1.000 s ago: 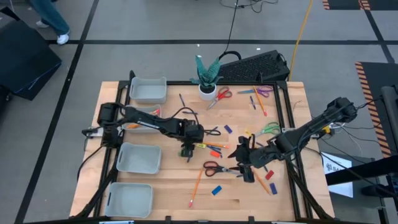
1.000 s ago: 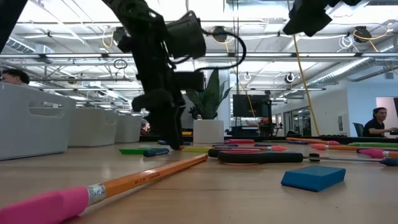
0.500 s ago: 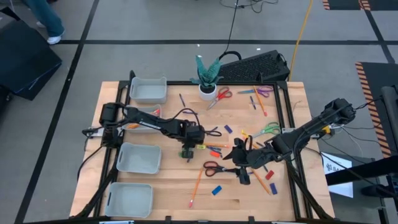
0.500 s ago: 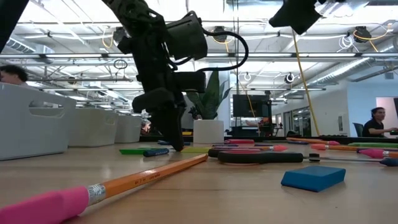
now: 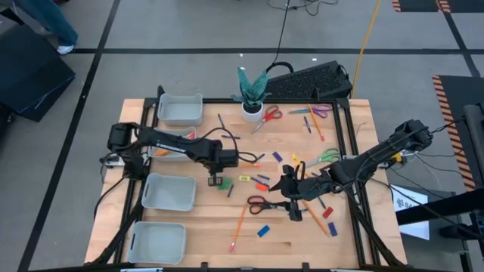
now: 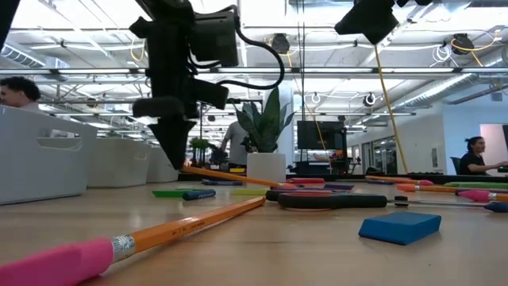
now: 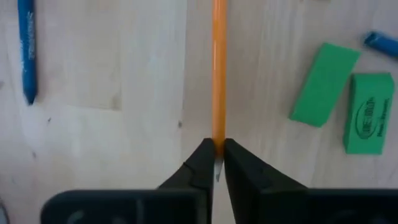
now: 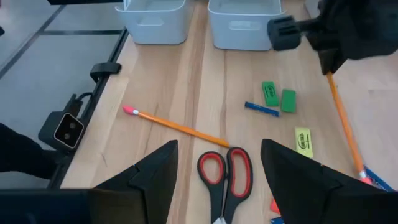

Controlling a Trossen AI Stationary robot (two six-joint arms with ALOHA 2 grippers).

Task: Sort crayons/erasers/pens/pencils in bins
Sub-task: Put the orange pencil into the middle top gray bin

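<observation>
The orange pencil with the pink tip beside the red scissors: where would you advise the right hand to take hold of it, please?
Probably mid-shaft on the pencil, from straight above, with the right hand open and turned across its length. It lies flat and thin on the table, so only its long sides offer grip; its plain end sits close to the red scissors.

My wooden bench point(image 5: 189, 227) carries four grey bins point(image 5: 168, 193) along its left side, scattered erasers point(image 5: 262, 231), pencils point(image 5: 239, 228), scissors point(image 5: 266, 203) and a potted plant point(image 5: 252, 110).
</observation>
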